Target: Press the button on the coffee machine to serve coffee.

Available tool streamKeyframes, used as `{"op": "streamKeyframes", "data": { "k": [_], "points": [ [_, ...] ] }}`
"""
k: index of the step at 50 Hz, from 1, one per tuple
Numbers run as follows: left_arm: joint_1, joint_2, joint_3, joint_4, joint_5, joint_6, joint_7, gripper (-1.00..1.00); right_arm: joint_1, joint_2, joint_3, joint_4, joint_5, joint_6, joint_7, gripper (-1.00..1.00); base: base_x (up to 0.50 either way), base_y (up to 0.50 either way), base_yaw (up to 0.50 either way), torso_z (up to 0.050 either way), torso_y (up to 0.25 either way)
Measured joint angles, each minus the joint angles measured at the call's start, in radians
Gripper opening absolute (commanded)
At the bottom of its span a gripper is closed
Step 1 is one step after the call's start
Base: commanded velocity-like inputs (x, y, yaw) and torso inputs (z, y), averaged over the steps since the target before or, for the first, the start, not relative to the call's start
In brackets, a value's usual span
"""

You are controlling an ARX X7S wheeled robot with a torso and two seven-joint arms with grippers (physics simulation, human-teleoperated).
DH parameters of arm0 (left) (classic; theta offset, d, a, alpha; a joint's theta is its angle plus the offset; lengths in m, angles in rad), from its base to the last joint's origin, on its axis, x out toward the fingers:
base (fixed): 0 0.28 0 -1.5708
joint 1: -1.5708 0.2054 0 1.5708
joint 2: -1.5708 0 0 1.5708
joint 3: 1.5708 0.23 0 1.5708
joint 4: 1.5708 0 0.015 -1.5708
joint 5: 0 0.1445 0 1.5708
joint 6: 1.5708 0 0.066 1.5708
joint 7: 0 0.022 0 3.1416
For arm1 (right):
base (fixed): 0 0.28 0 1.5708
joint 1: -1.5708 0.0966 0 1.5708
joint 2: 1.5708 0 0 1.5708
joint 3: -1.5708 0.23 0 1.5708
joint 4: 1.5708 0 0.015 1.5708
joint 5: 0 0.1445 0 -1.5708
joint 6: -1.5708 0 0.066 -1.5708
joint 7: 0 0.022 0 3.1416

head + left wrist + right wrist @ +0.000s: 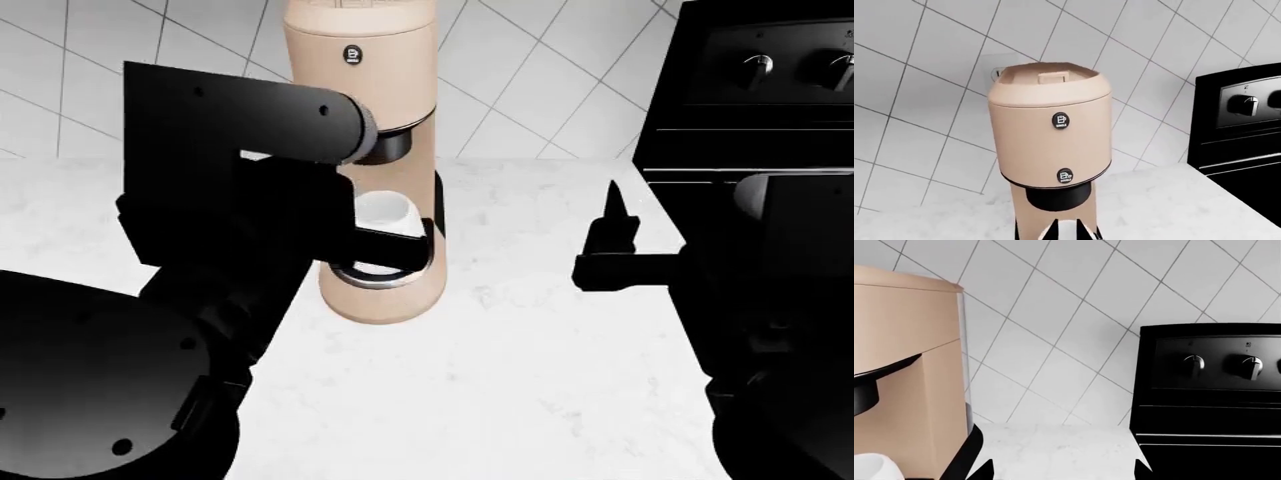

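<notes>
The tan coffee machine [1051, 135] stands on the white counter against the tiled wall. Its front carries two small dark round buttons, an upper button [1060, 119] and a lower button [1065, 175] just above the black spout collar [1054, 197]. In the head view the machine [380, 100] shows one button [352, 54]. A white cup [380, 208] sits in its recess. My left gripper [1067, 231] is nearly shut, low in front of the recess and well below both buttons. My right gripper [1064, 470] hangs open over bare counter to the machine's right.
A black oven [747, 90] with round knobs [1194, 365] stands on the counter at the right, close to my right arm. White marble counter [534, 350] stretches between the machine and the oven. My left arm's black links [227, 200] hide the machine's left side.
</notes>
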Motion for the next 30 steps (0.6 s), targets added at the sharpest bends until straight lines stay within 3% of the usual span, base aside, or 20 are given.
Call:
{"op": "streamKeyframes", "data": {
  "k": [30],
  "points": [
    [-0.005,0.036,0.045,-0.025,0.198,0.032,0.125,-1.0,-0.029,0.01,-0.02,0.007,-0.008,-0.048,0.006,1.0,0.0,0.0,0.0,0.0,0.0]
  ]
}}
